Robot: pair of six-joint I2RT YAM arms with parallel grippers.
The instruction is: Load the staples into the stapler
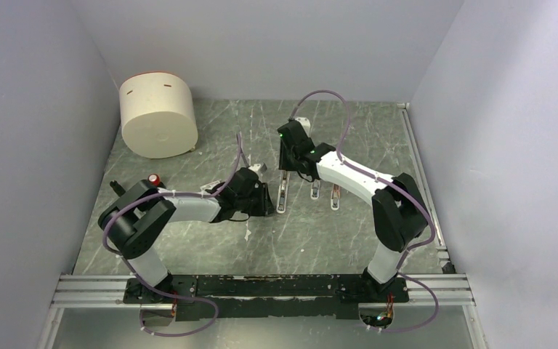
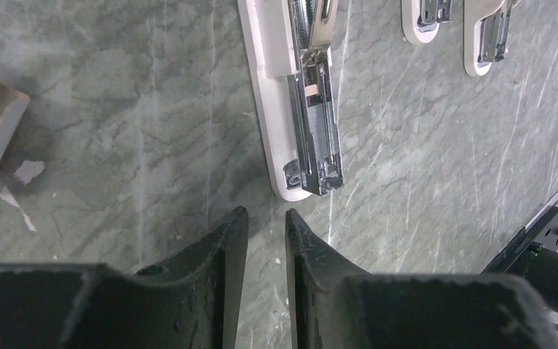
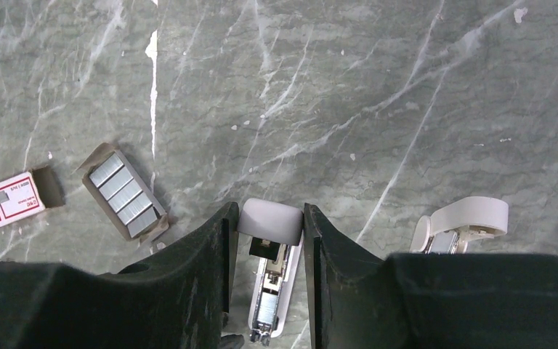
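**Item 1, left gripper** (image 2: 266, 213): I am hovering it just short of the front tip of the stapler (image 2: 305, 109). The fingers are a narrow slit apart and carrying nothing, likely waiting to steady that end.

**Item 2, right gripper** (image 3: 269, 212): I am pinching the stapler's white rear cap with both fingers touching it, probably pinning it down while the magazine is lying open.

**Item 3, staples** (image 3: 121, 195): they are sitting in their opened tray beside the red-and-white box (image 3: 9, 200), apart from the stapler, with a strip already in its magazine.
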